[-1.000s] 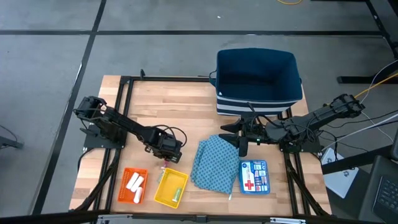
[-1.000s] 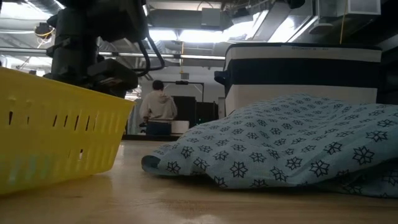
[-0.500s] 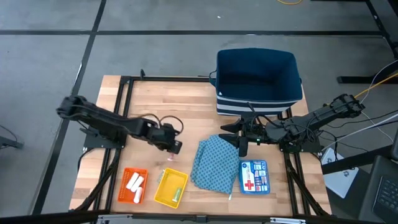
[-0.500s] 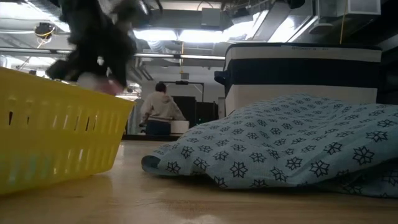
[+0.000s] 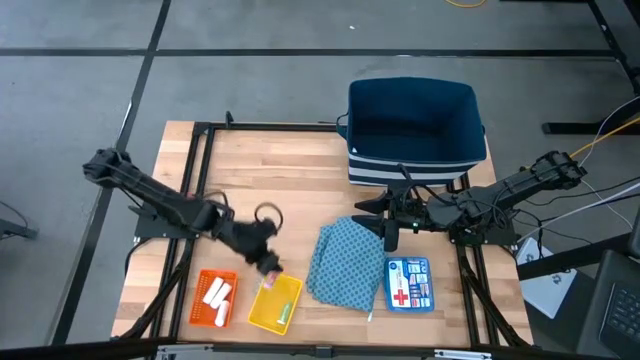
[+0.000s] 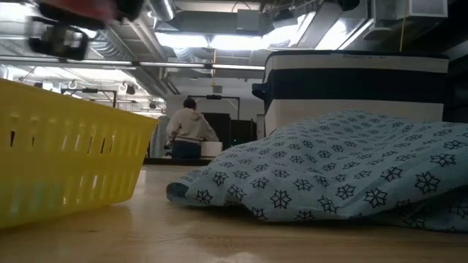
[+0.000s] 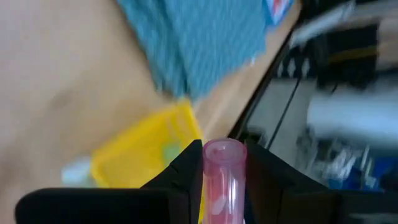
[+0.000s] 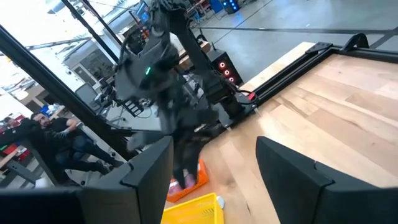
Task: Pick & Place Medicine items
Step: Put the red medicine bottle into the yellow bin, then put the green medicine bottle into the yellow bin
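Fingers of left gripper [image 7: 222, 177] clamp a pink tube [image 7: 222, 168], carried just above the yellow bin [image 5: 275, 303]. Step: placing. Next, judged: centre over the bin, release. Right gripper [image 5: 390, 217] idles with fingers wide apart over blue patterned cloth [image 5: 345, 262]

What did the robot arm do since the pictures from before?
The left gripper, shut on the pink tube, rose from the table top and now sits at the rim of the yellow bin. The right gripper, patterned cloth, orange bin and blue basket stayed put.
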